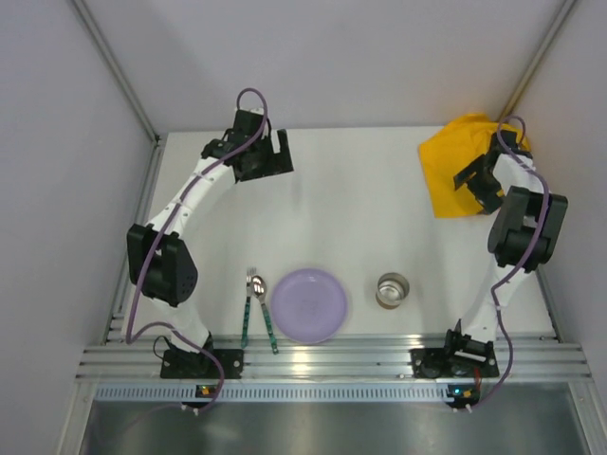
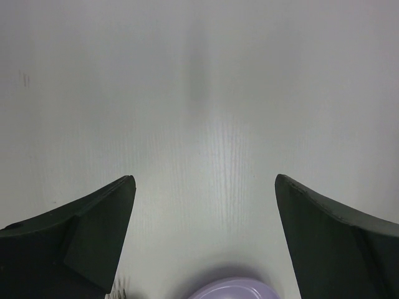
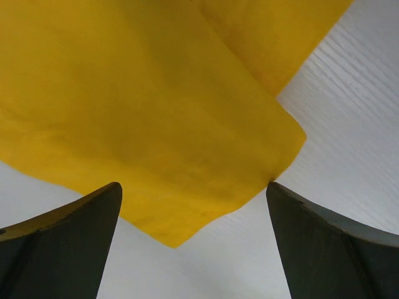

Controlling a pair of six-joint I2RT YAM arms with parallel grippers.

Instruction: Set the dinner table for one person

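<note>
A lilac plate (image 1: 309, 304) lies at the near middle of the white dinner table (image 1: 360, 209); its rim shows at the bottom of the left wrist view (image 2: 234, 290). A fork (image 1: 248, 305) and a spoon (image 1: 263, 301) with green handles lie side by side left of the plate. A metal cup (image 1: 393, 290) stands right of it. A crumpled yellow cloth (image 1: 455, 166) lies at the far right, filling the right wrist view (image 3: 149, 99). My left gripper (image 1: 267, 163) hangs open and empty over the far left. My right gripper (image 1: 477, 183) is open above the cloth's edge.
A ribbed aluminium rail (image 1: 332, 362) runs along the near edge with both arm bases on it. Grey walls close the left, right and far sides. Bare tabletop (image 2: 199, 124) lies under the left gripper.
</note>
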